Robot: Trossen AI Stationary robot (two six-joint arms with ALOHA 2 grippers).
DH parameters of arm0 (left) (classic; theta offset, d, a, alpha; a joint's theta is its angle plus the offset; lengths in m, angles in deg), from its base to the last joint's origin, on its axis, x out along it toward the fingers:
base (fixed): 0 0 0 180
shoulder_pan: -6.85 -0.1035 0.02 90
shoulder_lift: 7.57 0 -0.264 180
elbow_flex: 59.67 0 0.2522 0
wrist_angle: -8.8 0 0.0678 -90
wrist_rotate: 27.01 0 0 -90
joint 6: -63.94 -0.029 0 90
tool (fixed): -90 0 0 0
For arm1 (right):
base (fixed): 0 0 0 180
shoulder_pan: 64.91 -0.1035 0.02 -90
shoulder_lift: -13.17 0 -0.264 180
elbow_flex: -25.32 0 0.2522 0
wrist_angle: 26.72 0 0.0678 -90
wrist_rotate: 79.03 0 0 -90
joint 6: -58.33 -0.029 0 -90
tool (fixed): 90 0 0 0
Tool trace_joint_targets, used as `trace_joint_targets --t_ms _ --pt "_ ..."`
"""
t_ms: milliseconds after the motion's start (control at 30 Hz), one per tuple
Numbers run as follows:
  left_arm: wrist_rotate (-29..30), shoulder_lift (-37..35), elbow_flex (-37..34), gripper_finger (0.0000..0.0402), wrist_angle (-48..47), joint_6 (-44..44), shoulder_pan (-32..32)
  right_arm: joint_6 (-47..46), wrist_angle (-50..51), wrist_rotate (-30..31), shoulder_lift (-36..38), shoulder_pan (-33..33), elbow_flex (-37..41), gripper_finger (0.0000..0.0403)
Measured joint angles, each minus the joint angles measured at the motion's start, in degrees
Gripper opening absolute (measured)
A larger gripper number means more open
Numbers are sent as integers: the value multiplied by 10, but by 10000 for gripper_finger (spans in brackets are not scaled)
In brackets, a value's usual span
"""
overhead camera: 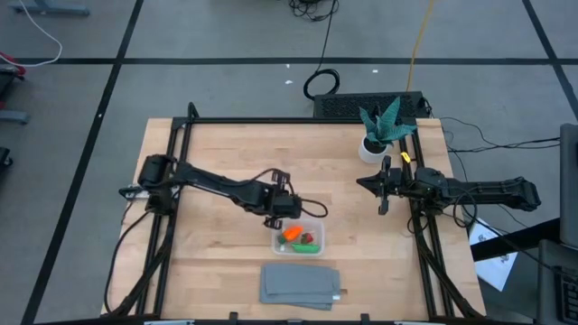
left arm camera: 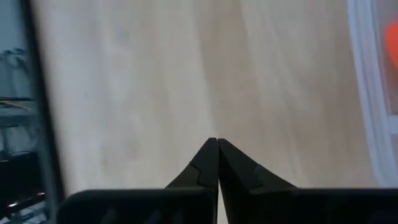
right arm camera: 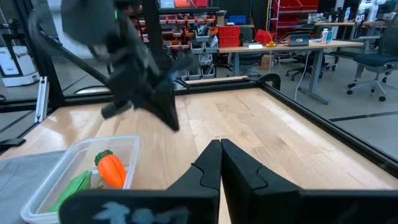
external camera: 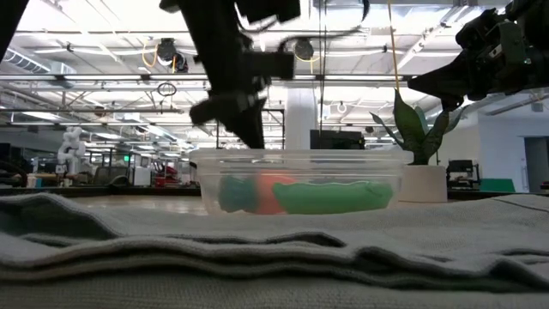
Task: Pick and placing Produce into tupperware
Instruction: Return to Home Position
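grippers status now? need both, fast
Left gripper: closed, holding nothing, beside the tupperware.
Right gripper: closed, holding nothing.

tupperware [overhead camera: 276,246]: clear, upright, near table [overhead camera: 226,153] front edge | inside: orange carrot [overhead camera: 293,234]; green piece [overhead camera: 303,246]; red piece [overhead camera: 308,238]

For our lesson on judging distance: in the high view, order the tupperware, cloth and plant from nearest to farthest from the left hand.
1. The tupperware, right beside the left hand.
2. The cloth, past the tupperware, by the near edge.
3. The plant, in the back right corner.
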Motion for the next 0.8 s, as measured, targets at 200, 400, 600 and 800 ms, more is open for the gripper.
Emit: trace_joint_targets --t_ms 200,400,600,800 --pt "15 -100 0 2 14 -41 0 0 -5 0 0 0 0 0" --pt "-32 -206 0 1 41 -121 -7 0 -4 -2 5 0 0 0" --pt "-158 -323 -59 1 111 -142 -52 -1 -5 -3 5 0 0 0" --pt "-203 -447 -201 0 219 -118 -102 -1 -27 -18 5 0 0 0"
